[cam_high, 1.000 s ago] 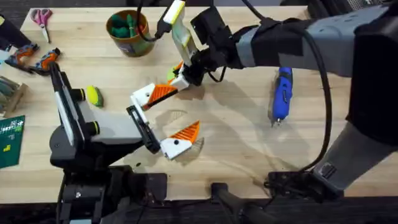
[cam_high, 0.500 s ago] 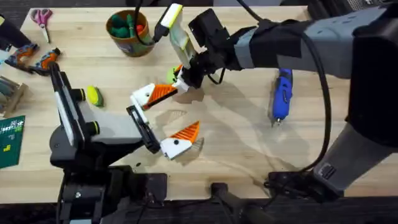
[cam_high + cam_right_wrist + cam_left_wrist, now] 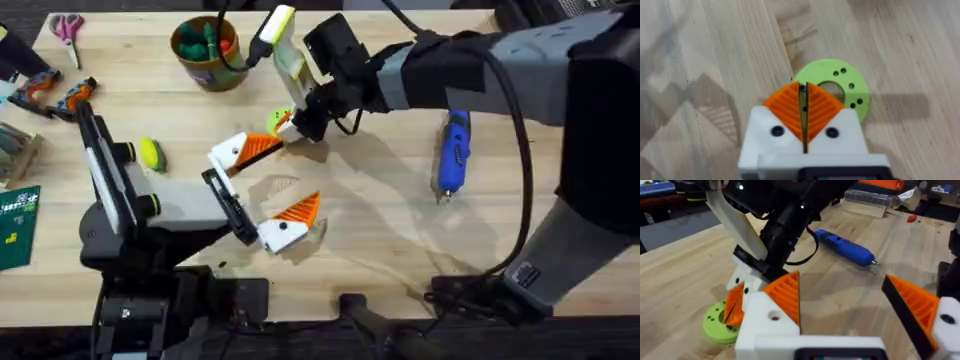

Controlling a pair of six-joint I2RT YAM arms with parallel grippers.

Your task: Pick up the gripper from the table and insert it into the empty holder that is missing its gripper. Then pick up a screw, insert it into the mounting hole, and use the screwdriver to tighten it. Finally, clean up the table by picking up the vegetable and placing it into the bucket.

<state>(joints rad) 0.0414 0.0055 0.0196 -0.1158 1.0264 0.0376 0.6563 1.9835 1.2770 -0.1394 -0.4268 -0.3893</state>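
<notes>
My right gripper (image 3: 288,124) reaches in from the right and hangs over a green ring-shaped disc (image 3: 840,87). Its orange pads are shut (image 3: 802,91) with nothing between them. My left gripper (image 3: 268,188) lies open wide just in front of it. Both of its white holders (image 3: 765,325) carry an orange wedge (image 3: 787,297), and a round mounting hole (image 3: 774,315) shows in one holder. The blue screwdriver (image 3: 453,150) lies to the right. The yellow-green vegetable (image 3: 150,153) lies at the left, beside the left arm. The bucket (image 3: 205,62) stands at the back.
Pink scissors (image 3: 68,27) and orange-handled pliers (image 3: 55,92) lie at the far left. A green printed card (image 3: 15,228) sits at the left edge. The bucket holds green and orange items. Bare wood lies between the screwdriver and the left gripper.
My right gripper has shifted slightly back and to the left over the green disc. The left arm has stayed still.
</notes>
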